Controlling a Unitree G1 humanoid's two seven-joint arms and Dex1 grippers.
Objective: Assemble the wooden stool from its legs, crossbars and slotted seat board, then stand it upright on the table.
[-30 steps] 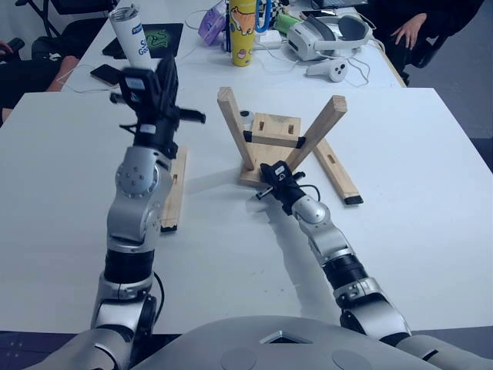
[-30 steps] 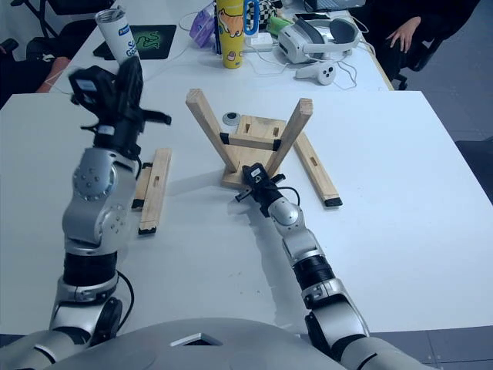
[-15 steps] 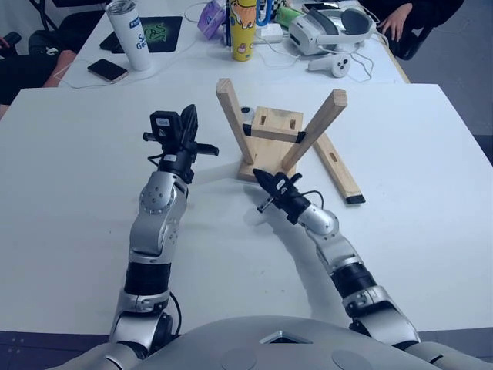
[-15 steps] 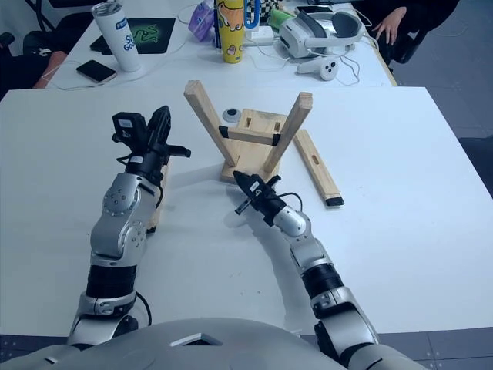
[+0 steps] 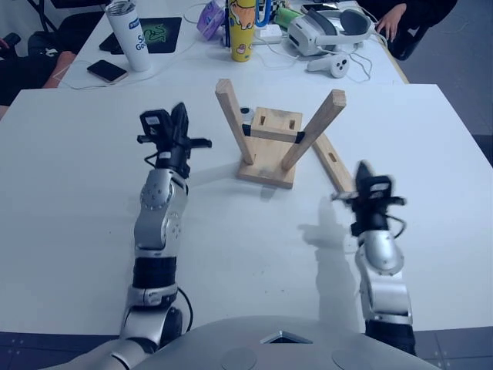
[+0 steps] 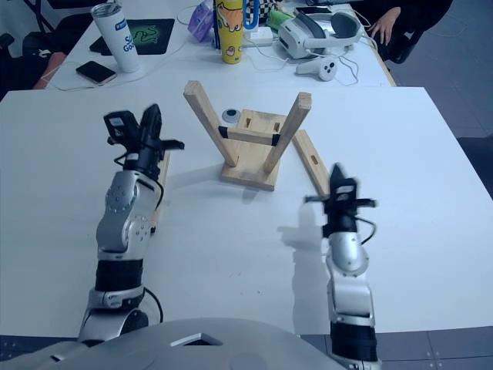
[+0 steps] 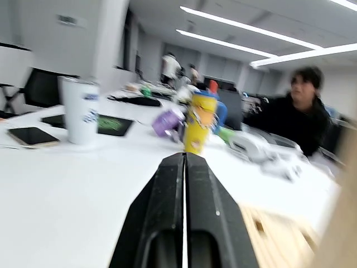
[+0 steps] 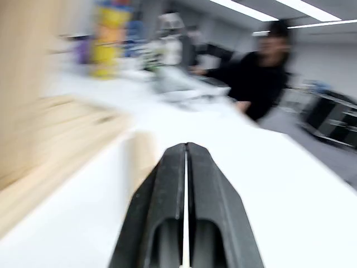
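Seat board (image 5: 264, 168) lies flat on the white surface (image 5: 231, 254), mid-width, toward the far edge. Two legs stand up out of it, splayed in a V: L leg (image 5: 233, 119) leans toward the left edge, R leg (image 5: 316, 128) toward the right edge. A crossbar (image 5: 274, 137) bridges the pair low down, w/ black fittings at both ends. So it's a half-built stool, upside down, feet in the air.

Loose leg (image 5: 331, 159) lies flat just right of the seat board, running diagonally toward the near-right corner, slot facing up.

Left end effector (image 5: 179, 116) is up off the surface, left of the stool and apart from it, fingers (image 7: 167, 195) pressed together w/ nothing between them. Beneath that arm a wooden piece (image 6: 161, 181) lies flat, mostly hidden by the arm.

Right end effector (image 5: 363, 171) is toward the right edge, at the near end of the loose leg, tips pointing level toward the far edge. Its fingers (image 8: 203, 195) are together too, gripping nothing. Can't tell if it touches the wood.

A small round grey thing (image 6: 229, 116) sits just beyond the seat board's far-left corner. Past the far edge, on the next table: white tumbler (image 5: 127, 32), phone (image 5: 108, 71), yellow cup (image 5: 243, 31), headset (image 5: 330, 32).
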